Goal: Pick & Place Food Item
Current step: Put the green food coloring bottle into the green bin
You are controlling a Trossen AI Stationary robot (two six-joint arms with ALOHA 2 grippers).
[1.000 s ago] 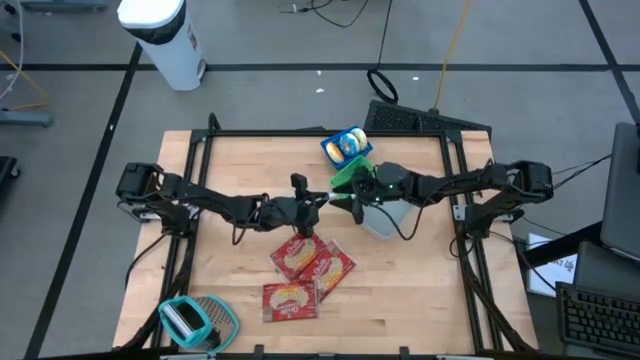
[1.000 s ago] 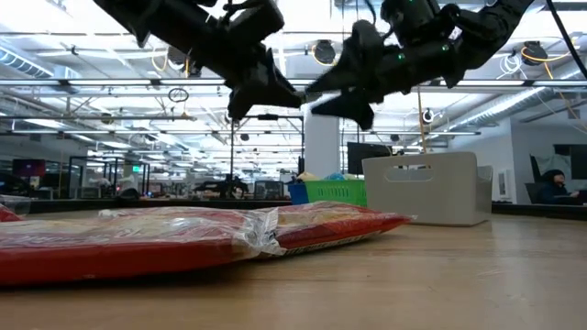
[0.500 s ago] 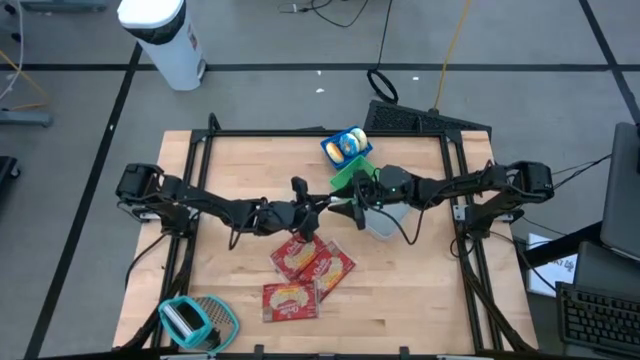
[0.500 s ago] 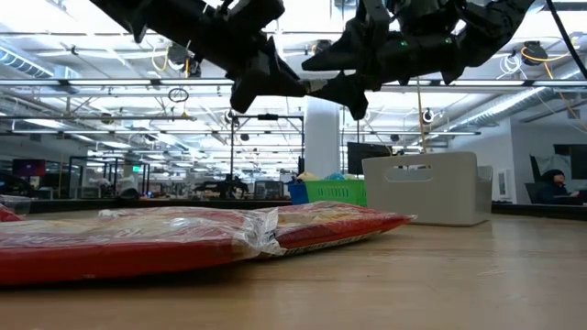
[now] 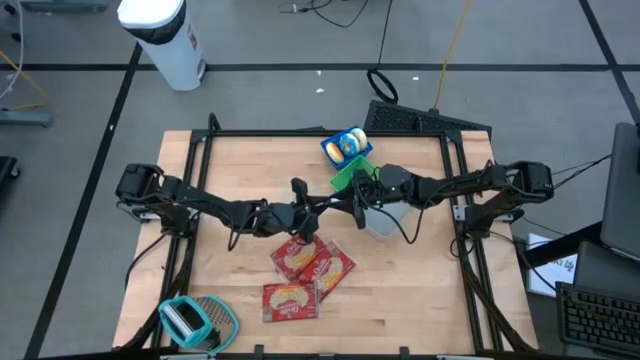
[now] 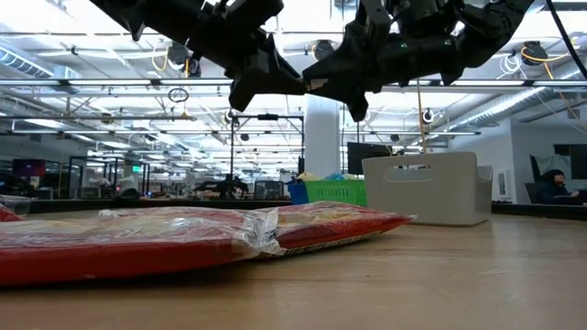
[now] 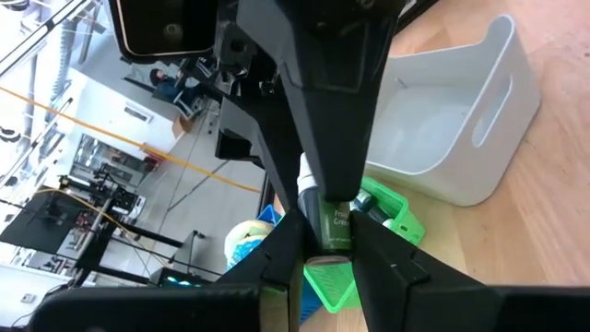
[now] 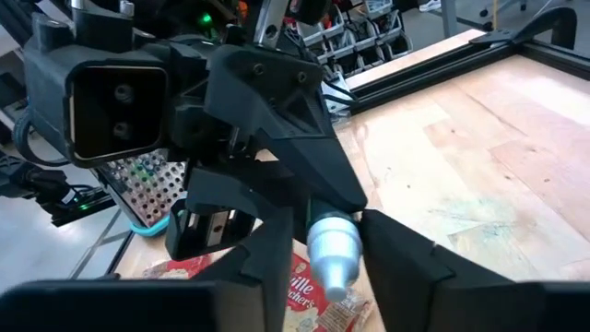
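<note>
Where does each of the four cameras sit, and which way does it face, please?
High view: overhead, straight down on the table; both arms show.
Low view: table height, looking across red packets into the room; both grippers above.
Left wrist view: past the left gripper toward the white bin.
Right wrist view: past the right gripper toward the left arm.
Shared: both wrist views show the small tube passed between grippers.

free: near table edge [image 5: 400,320] | blocked: packets [image 5: 310,265], white bin [image 5: 385,218]
</note>
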